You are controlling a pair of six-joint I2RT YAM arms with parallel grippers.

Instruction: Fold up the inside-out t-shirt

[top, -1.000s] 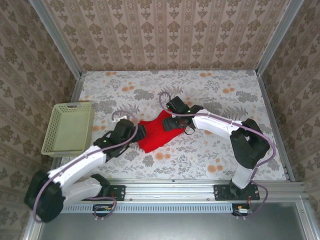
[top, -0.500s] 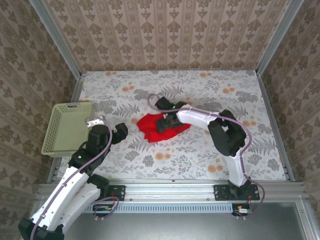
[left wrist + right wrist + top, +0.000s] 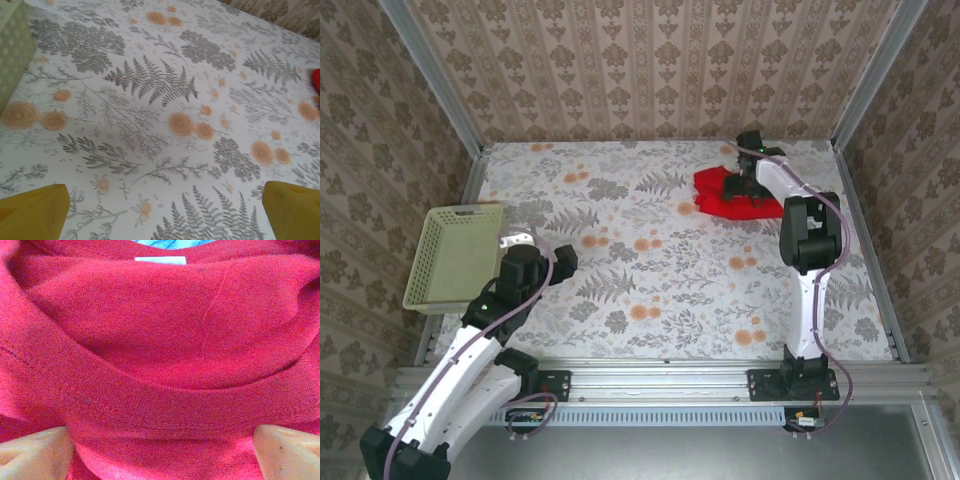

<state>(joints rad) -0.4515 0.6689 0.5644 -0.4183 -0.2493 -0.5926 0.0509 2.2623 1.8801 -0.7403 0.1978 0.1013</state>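
From above: bunched in a red heap right of the table's centre, close to its back edge, the inside-out t-shirt [image 3: 715, 195]. Over the heap's right part, the right gripper [image 3: 748, 190], arm stretched well out from its base. Down at the near left, the left gripper [image 3: 563, 260], just beside the pale green basket [image 3: 455, 255] along the left edge. Between the two arms, a broad stretch of floral tablecloth in grey and orange, roomy for moving. Hemmed in by metal posts [image 3: 430, 72] and a near rail, with damask wallpaper [image 3: 650, 70] on three sides.

From the left wrist: yellow fingertips [image 3: 32, 212] set far apart at the lower corners, hanging over ferns and orange blooms. At upper left, a corner of the basket; at the right edge, a sliver of red.

From the right wrist: close on red knit, a ribbed collar band curving across between pale fingertips [image 3: 35, 452] spread wide, clamped on nothing. Near the top, a small white label [image 3: 160, 260], no writing legible. Along the cloth, one loose thread.
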